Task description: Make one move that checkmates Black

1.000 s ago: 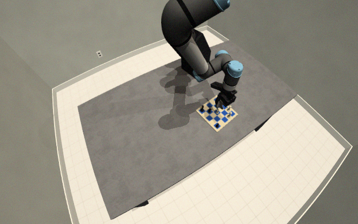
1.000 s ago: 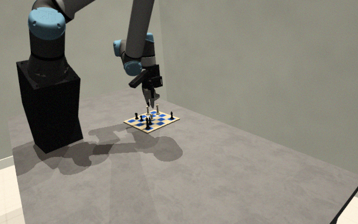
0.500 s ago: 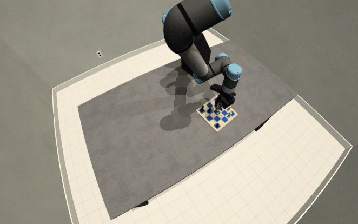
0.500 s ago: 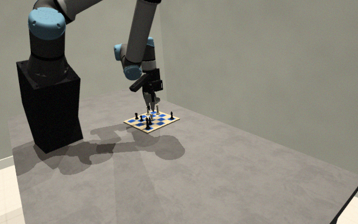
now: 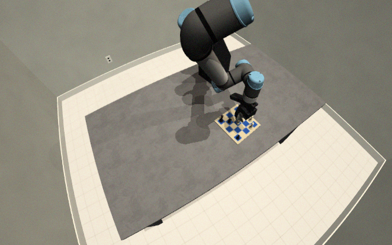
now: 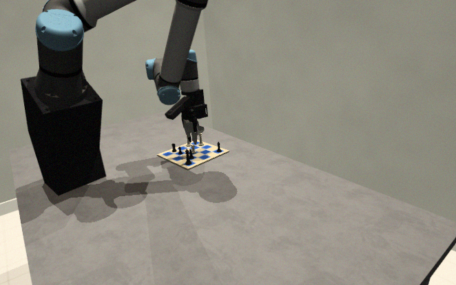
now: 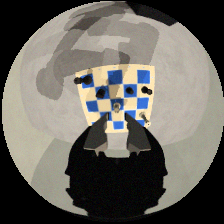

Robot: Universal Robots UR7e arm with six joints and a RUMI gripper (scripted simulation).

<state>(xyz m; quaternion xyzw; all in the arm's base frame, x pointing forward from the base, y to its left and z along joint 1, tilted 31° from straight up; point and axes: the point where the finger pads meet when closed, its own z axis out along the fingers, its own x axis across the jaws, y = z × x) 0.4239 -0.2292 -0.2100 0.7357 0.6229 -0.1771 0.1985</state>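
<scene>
A small blue-and-cream chessboard [image 5: 237, 125] lies on the grey table; it also shows in the exterior view [image 6: 193, 153] and the wrist view [image 7: 117, 102]. Several black pieces stand on it, among them one at a far corner [image 7: 77, 80] and one on the lone near corner [image 5: 237, 137]. A white piece [image 7: 116, 106] stands near the board's middle, and another white piece [image 7: 143, 117] stands by the right edge. My gripper [image 7: 116, 112] [image 6: 194, 137] hangs just above the board, over the squares next to the middle white piece. Its fingers stand a narrow gap apart with nothing between them.
The arm's black pedestal [image 6: 63, 134] stands at the table's far left. The table's edge [image 5: 282, 143] runs close behind the board. The arm's shadow falls across the table beside the board.
</scene>
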